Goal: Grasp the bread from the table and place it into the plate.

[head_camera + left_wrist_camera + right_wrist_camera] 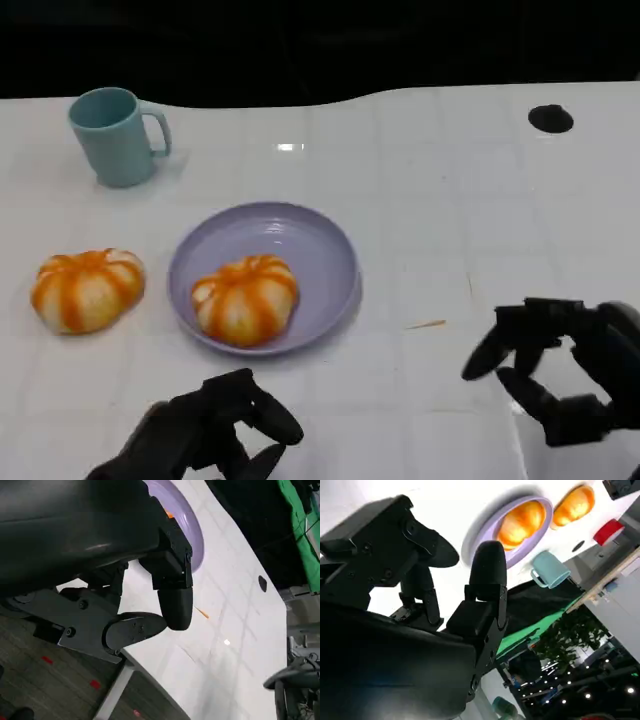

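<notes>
Nearest the camera, the left hand (205,430) hovers low over the counter (450,230) with fingers (268,418) loosely curled and holding nothing. The right hand (560,365) is likewise free, its fingers apart. One bread (245,298) already lies in the plate (330,250); the other bread (87,288) sits on the counter just left of it (well clear of the cup (113,135)). The left hand should approach this loaf from above, spread wide, close gently around its sides, then lift above the rim before crossing.

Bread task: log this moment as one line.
left hand empty, near table edge | right hand empty | one bread in plate | other bread on table, left of plate
</notes>
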